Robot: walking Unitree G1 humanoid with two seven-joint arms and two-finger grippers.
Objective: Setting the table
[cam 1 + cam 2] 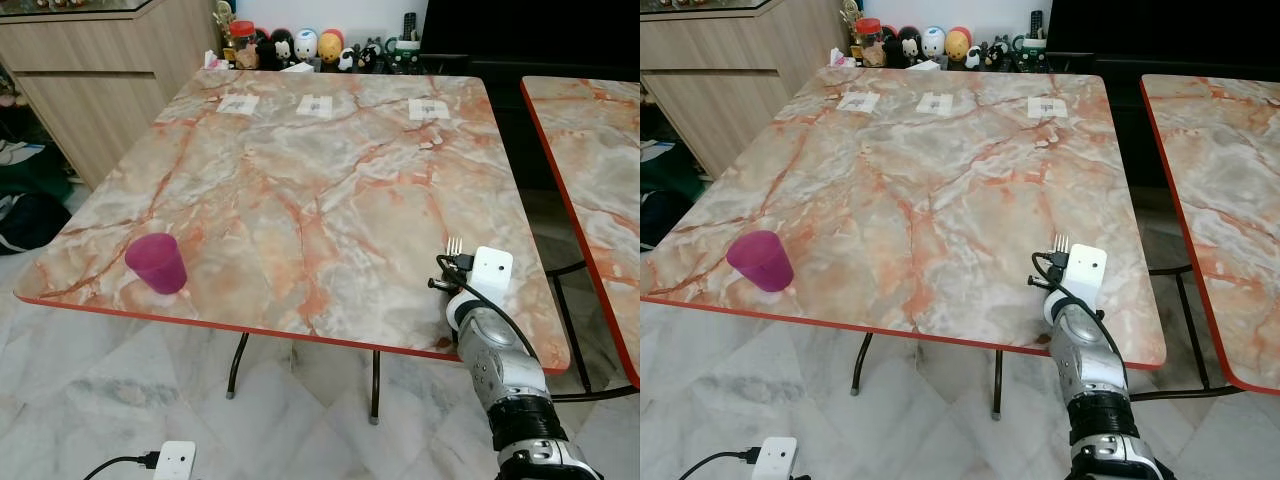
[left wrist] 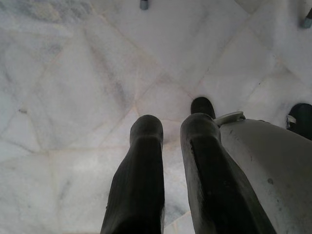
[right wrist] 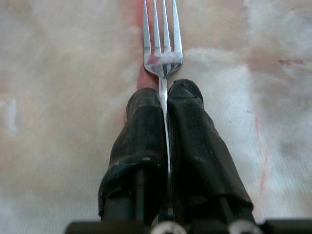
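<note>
Right hand (image 3: 165,95) over the marble surface (image 1: 300,190) near its front right edge, pinching a fork (image 3: 162,44) with tines forward; pink cup (image 1: 156,262) upright at front left; left hand (image 2: 173,134) low over floor, fingers slightly parted.

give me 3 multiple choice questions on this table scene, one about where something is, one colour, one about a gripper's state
1. Where does the cup stand on the marble table?
A. near corner on the robot's left
B. far edge by the figurines
C. beside the fork

2. What colour is the cup?
A. blue
B. magenta pink
C. white

3. How is the right gripper?
A. open above the cup
B. hanging by the floor
C. shut on the fork, tines pointing forward

Key: 1 A, the head views show it close to the near left corner. 2 B, it is plainly magenta pink. 3 C, the right wrist view shows both fingers pressed on the fork's handle over the table.
</note>
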